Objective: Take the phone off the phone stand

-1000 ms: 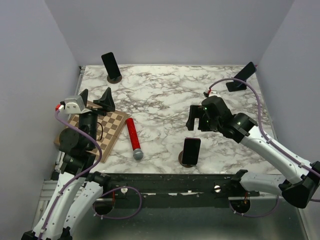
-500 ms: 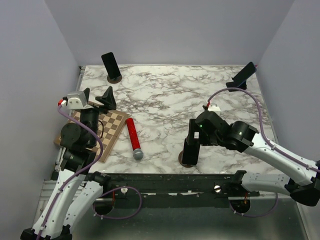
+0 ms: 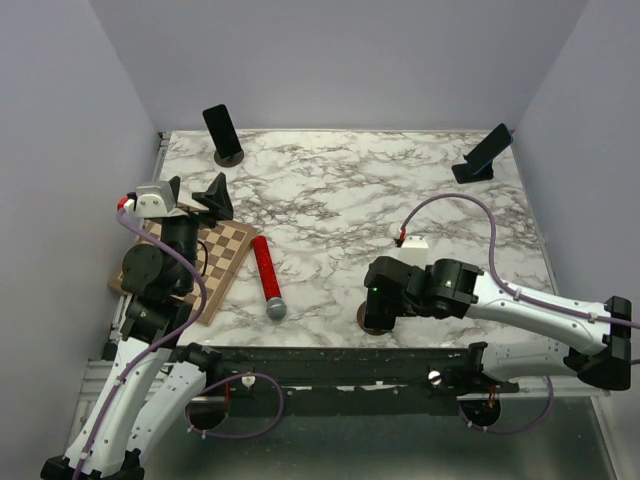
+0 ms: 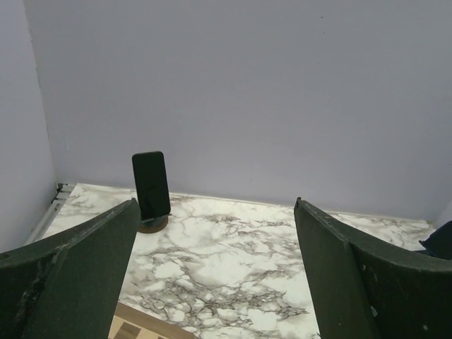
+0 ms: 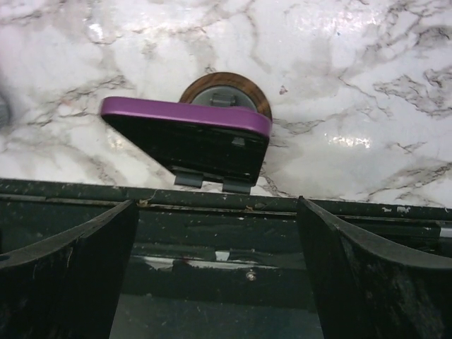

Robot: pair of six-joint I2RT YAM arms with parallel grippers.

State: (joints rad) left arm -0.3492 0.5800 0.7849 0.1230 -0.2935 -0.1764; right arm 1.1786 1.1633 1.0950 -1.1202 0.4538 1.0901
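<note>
A phone in a purple case (image 5: pixel 185 135) leans on a stand with a round brown base (image 5: pixel 226 86) at the table's near edge. In the top view only the stand's base (image 3: pixel 366 319) and the phone's lower part show, because my right gripper (image 3: pixel 385 298) hangs over the phone. In the right wrist view my right gripper (image 5: pixel 217 203) is open, with its fingers apart on the near side of the phone and not touching it. My left gripper (image 3: pixel 192 195) is open and empty above the chessboard, and its wrist view (image 4: pixel 215 205) shows nothing between the fingers.
A second phone on a stand (image 3: pixel 222 131) stands at the back left, also seen in the left wrist view (image 4: pixel 151 185). A third phone on a stand (image 3: pixel 486 152) stands at the back right. A red microphone (image 3: pixel 266 276) lies beside a chessboard (image 3: pixel 222 262).
My right arm has swung from the table's middle toward the near edge and dropped over the near phone, now hiding part of it from the top. My left gripper has barely moved.
</note>
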